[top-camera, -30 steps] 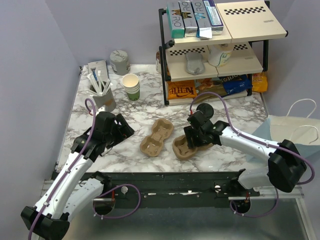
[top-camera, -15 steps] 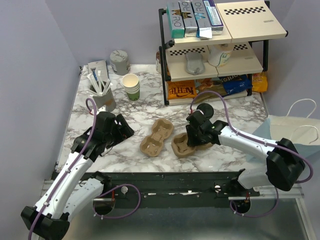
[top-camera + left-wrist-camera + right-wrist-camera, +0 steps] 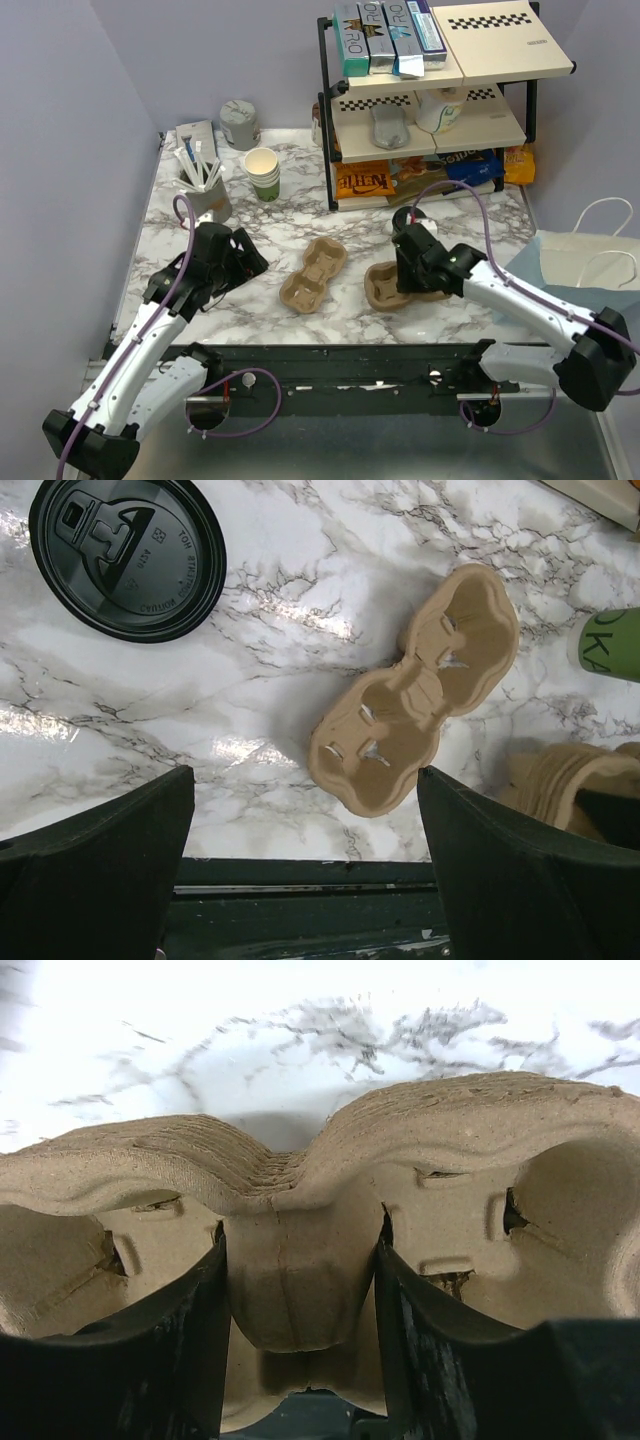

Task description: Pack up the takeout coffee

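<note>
The takeout coffee stands behind my right wrist; only a bit of its black lid (image 3: pixel 403 216) shows in the top view. Its green side (image 3: pixel 610 645) shows at the right edge of the left wrist view. My right gripper (image 3: pixel 402 282) is shut on the middle ridge of a stack of brown pulp cup carriers (image 3: pixel 383 287). In the right wrist view the fingers (image 3: pixel 190 1330) pinch that ridge (image 3: pixel 300 1260). A single carrier (image 3: pixel 313 272) lies to the left of the stack, also in the left wrist view (image 3: pixel 420 690). My left gripper (image 3: pixel 238 257) is open and empty above the table.
A loose flat black lid (image 3: pixel 128 555) lies below my left gripper. A stack of lidless cups (image 3: pixel 262 172) and a stirrer holder (image 3: pixel 200 182) stand at the back left. A shelf rack (image 3: pixel 430 100) stands at the back right. A light blue paper bag (image 3: pixel 590 255) sits off the table's right edge.
My right gripper has dragged the carrier stack to the right, away from the single carrier. The left arm has not moved.
</note>
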You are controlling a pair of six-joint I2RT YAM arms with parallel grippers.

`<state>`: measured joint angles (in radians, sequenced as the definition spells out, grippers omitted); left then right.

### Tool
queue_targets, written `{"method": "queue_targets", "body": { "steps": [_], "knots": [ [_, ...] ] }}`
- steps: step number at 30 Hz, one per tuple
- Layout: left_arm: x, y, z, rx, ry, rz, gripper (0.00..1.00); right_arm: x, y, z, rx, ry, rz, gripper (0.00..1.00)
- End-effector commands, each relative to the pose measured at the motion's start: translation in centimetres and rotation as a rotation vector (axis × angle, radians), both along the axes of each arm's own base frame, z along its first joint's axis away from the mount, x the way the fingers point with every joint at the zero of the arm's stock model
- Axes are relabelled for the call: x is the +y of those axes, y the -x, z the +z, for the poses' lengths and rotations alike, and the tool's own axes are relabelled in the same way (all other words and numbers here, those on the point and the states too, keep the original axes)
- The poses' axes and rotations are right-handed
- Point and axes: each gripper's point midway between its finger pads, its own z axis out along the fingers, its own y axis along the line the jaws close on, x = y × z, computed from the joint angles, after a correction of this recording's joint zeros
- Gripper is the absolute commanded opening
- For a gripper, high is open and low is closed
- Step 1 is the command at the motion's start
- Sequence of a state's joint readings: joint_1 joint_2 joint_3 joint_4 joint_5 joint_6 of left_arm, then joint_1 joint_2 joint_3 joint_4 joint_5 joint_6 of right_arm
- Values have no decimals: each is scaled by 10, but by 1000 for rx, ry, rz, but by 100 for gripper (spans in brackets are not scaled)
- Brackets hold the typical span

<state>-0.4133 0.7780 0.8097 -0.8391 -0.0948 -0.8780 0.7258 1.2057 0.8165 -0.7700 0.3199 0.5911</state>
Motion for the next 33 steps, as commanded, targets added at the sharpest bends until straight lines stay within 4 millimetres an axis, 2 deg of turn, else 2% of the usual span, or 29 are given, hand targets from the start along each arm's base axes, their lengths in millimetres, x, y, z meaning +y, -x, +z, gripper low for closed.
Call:
{"method": "queue_targets", "body": {
  "steps": [1,5,8,9,11,12,13,14,16,17,18,20,22,24,28,33],
  "knots": [
    [2,-7,12,-38,-11,1,99,1,-20,69,-185,-66,12,32],
    [0,-10,14,-42,-10,-7,99,-8,-39,128,-338,-90,38,32],
    [-2,-12,15,-47,-4,-13,99,-29,-63,151,-406,-50,-2,32],
    [-3,-14,17,-52,0,-17,99,-42,-76,161,-436,-44,-40,32],
    [-4,-15,18,-55,1,-21,99,-49,-97,168,-459,-67,-48,31],
    [-4,-16,18,-57,0,-20,99,-68,-110,173,-474,-74,-97,31],
    [-4,-16,19,-59,0,-21,99,-74,-120,169,-469,-78,-108,30],
    [-4,-16,20,-59,0,-21,99,-79,-132,174,-494,-80,-100,30],
    [-5,-17,22,-62,3,-22,99,-100,-147,176,-511,-34,-122,30],
    [-5,-17,22,-62,2,-23,99,-105,-158,170,-503,-24,-128,30],
    [-5,-18,23,-68,6,-23,99,-123,-164,170,-497,-33,-170,30],
    [-6,-18,24,-69,12,-26,99,-135,-174,171,-493,-78,-200,29],
    [-8,-20,26,-77,20,-30,99,-157,-183,157,-456,-51,-264,29],
    [-9,-20,26,-79,22,-34,99,-169,-189,145,-422,-26,-277,29],
    [-10,-25,31,-85,19,-37,99,-183,-193,117,-355,-20,-296,29],
    [-12,-29,28,-66,13,-43,99,-202,-185,77,-255,-13,-397,30]
  ]
}}
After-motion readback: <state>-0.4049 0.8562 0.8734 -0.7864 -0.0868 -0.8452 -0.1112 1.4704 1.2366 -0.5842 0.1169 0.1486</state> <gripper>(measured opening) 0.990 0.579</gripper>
